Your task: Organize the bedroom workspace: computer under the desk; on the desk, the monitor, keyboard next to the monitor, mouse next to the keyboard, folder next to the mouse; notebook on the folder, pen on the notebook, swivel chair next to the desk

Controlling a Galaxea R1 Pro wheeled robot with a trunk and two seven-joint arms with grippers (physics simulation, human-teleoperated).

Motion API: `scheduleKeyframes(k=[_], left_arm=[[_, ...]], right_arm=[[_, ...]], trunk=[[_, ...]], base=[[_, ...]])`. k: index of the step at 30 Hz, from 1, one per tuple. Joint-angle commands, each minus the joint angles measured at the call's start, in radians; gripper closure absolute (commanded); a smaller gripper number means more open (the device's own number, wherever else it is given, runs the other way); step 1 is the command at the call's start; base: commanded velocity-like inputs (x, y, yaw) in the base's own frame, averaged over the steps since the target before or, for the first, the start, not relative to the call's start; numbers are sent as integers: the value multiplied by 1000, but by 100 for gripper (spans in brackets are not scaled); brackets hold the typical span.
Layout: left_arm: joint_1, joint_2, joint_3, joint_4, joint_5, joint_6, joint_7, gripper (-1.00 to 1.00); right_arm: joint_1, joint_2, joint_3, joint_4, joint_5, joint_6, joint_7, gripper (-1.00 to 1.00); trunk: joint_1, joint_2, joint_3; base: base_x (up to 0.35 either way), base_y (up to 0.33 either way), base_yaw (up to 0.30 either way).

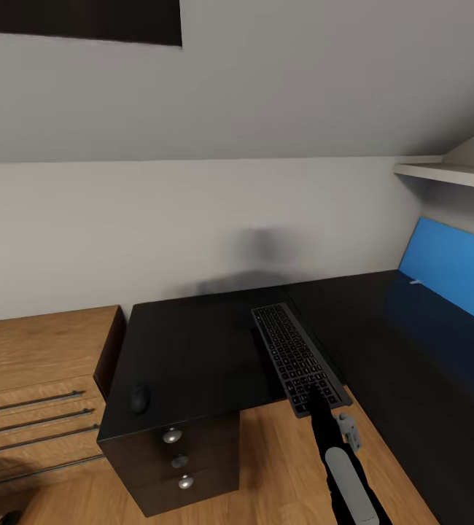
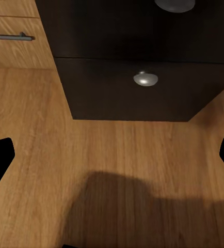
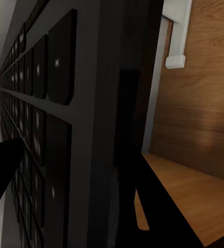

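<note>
The keyboard [image 1: 295, 357], slim with dark keys, lies lengthwise along the right edge of a black drawer unit [image 1: 186, 350], and its near end juts past the front edge. My right gripper [image 1: 316, 397] is shut on that near end. In the right wrist view the keyboard [image 3: 45, 113] sits between the fingers of the right gripper [image 3: 70, 170]. The small dark mouse [image 1: 141, 398] rests near the unit's front left corner. The glossy black desk [image 1: 383, 328] runs along the right. My left gripper [image 2: 112, 155] hangs open over the wood floor, facing the unit's lower drawer.
Low oak drawers [image 1: 33, 379] stand left of the black unit. A bright blue flat panel [image 1: 452, 270] leans at the far right behind the desk, under a white shelf [image 1: 448, 173]. A white leg part [image 3: 176, 36] and wood floor [image 1: 281, 459] lie below the keyboard.
</note>
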Motion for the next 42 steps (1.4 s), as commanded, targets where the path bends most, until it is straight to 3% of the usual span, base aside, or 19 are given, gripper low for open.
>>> scheduleKeyframes(k=[1,16,21,38,39,42], left_arm=[[-1,1,-9,0,1,-3,10,-100],[-1,-1,-9,0,1,-5,11,-100],[-1,-1,-9,0,1,-6,11,-100],[-1,-3,-10,0,1,-5,11,-100],[-1,-3,-10,0,1,-5,11,-100],[-1,-3,-10,0,1,-5,11,-100]], right_arm=[[-1,0,0,-1,-12,-5,2,100],[-1,-2,0,0,-12,-5,2,100],[-1,-4,-1,0,-12,-5,2,100],[-1,-4,0,1,-12,-5,4,100],[-1,-4,0,1,-12,-5,4,-100],[-1,-4,0,1,-12,-5,5,-100]], trunk=[[0,-1,-1],[0,-1,-1],[19,-36,-17],[19,-36,-17],[19,-36,-17],[19,-36,-17]], base=[[2,0,0],[0,0,0],[0,0,0],[0,0,0],[0,0,0],[0,0,0]])
